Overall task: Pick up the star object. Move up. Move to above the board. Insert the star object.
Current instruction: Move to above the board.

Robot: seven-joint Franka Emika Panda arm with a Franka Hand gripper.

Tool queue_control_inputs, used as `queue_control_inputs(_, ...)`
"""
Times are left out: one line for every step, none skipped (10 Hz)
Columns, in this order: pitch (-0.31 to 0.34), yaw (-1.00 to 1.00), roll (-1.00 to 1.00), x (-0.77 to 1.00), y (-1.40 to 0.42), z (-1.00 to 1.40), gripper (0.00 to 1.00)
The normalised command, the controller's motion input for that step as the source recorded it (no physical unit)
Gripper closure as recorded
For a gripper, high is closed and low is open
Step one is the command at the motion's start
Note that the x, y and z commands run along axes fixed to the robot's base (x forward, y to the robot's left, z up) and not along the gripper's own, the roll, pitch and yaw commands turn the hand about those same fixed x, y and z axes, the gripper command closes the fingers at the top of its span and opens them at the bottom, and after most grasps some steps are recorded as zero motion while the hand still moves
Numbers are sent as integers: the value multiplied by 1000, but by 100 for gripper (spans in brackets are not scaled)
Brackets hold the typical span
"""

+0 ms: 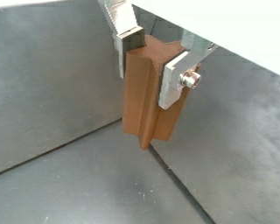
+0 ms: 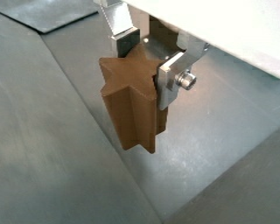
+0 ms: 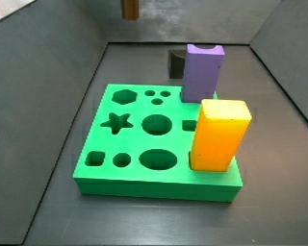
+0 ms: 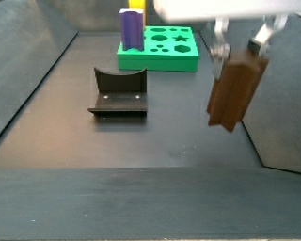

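Note:
My gripper (image 4: 241,49) is shut on the star object (image 4: 232,89), a slender brown ridged peg that hangs upright and clear of the floor. Both wrist views show the gripper (image 1: 154,63) (image 2: 149,61) with its silver fingers clamped on the upper end of the star object (image 1: 149,96) (image 2: 133,109). In a side view only the lower end of the star object (image 3: 130,8) shows, at the top edge beyond the board. The green board (image 3: 138,168) (image 4: 179,58) lies flat on the floor, away from the gripper, and its star hole (image 3: 115,122) is open.
A purple notched block (image 3: 202,72) (image 4: 132,26) and an orange-yellow block (image 3: 221,135) stand in the board. The dark fixture (image 4: 118,94) (image 3: 176,62) stands on the floor near the board. Grey walls enclose the floor.

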Motion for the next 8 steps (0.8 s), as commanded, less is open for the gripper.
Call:
queue_control_inputs(90, 56, 105, 112, -66, 1000, 100)
queue_control_inputs(89, 51, 106, 93, -55, 941, 100)
queue_control_inputs(91, 45, 114, 51, -40, 741, 100)
queue_control_inputs(91, 45, 119, 24, -31, 590, 100)
queue_control_inputs(89, 43, 117, 8, -27, 439, 100)
queue_control_inputs(83, 37, 104, 4, -21, 237, 100)
queue_control_inputs(151, -950, -328, 144, -1000, 204, 100)
queue_control_inputs(145, -915, -329, 146, -1000, 198, 100)
